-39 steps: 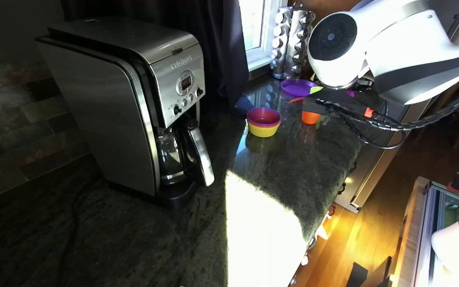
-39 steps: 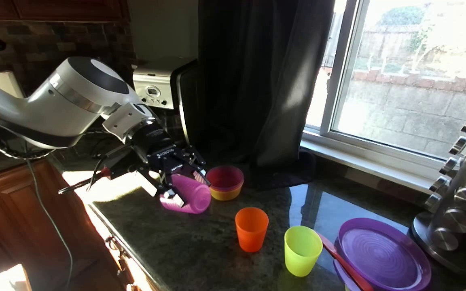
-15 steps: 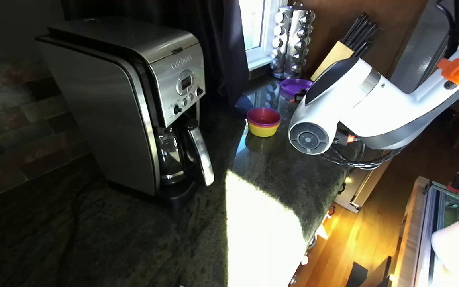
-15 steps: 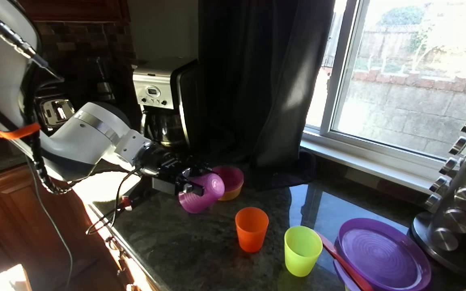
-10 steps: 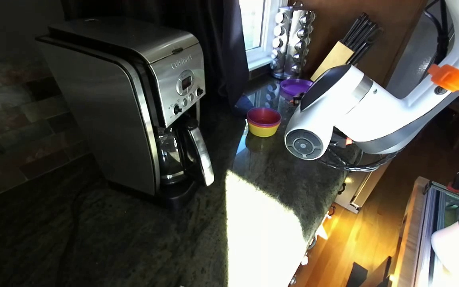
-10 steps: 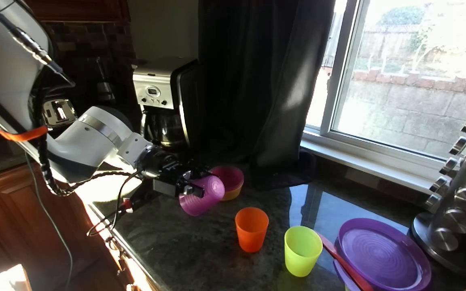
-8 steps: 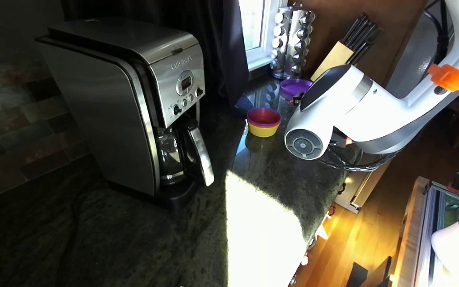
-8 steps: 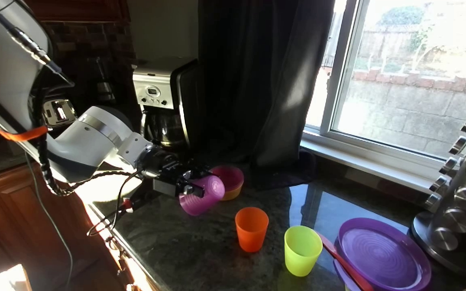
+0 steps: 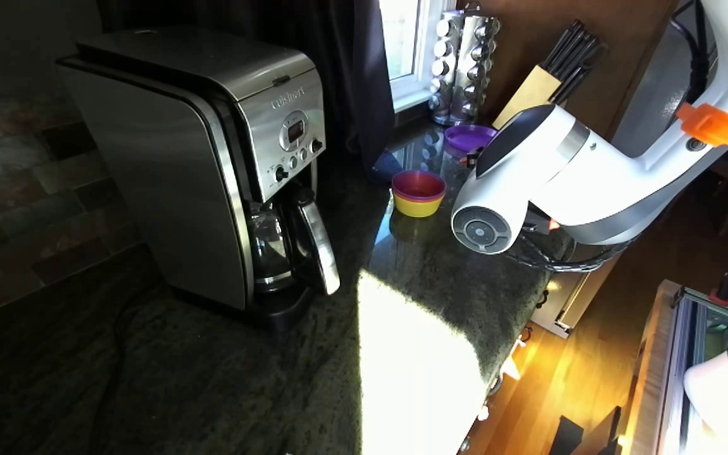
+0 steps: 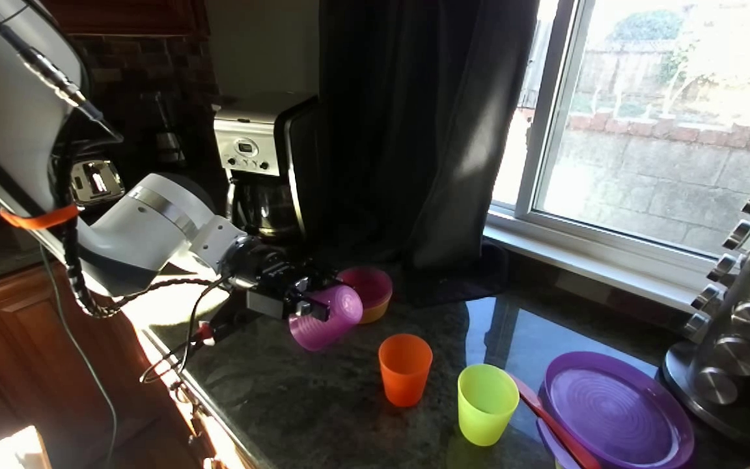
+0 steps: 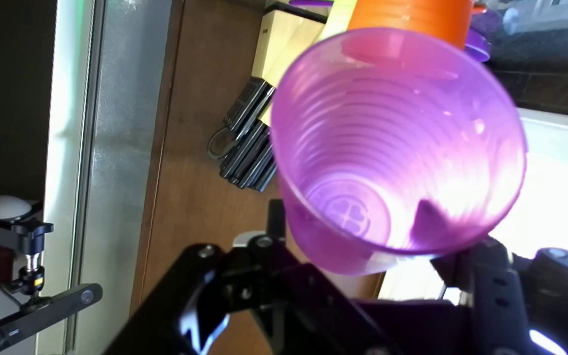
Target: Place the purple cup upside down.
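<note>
Cup (image 10: 338, 320), the purple one, is pinched by the gripper (image 10: 331, 298), the fingers (image 10: 318, 309) pressed on two opposite sides. Some moments earlier it lay nearer to level; now the base is raised, and since half a second ago it sits only slightly lower. Its long axis is slanting: in an exterior view the base looks up and right, the mouth down and left. The rim does not touch the counter (image 10: 310, 404). On the cup's base, inside, the wrist view shows a four-leaf mark (image 11: 347, 215). In an exterior view the bowls (image 10: 378, 303) are behind the fingers and the orange cup (image 10: 405, 371) is in front. Well apart from the fingers, the coffee maker (image 9: 200, 164) bears the word "Cuisinart".
</note>
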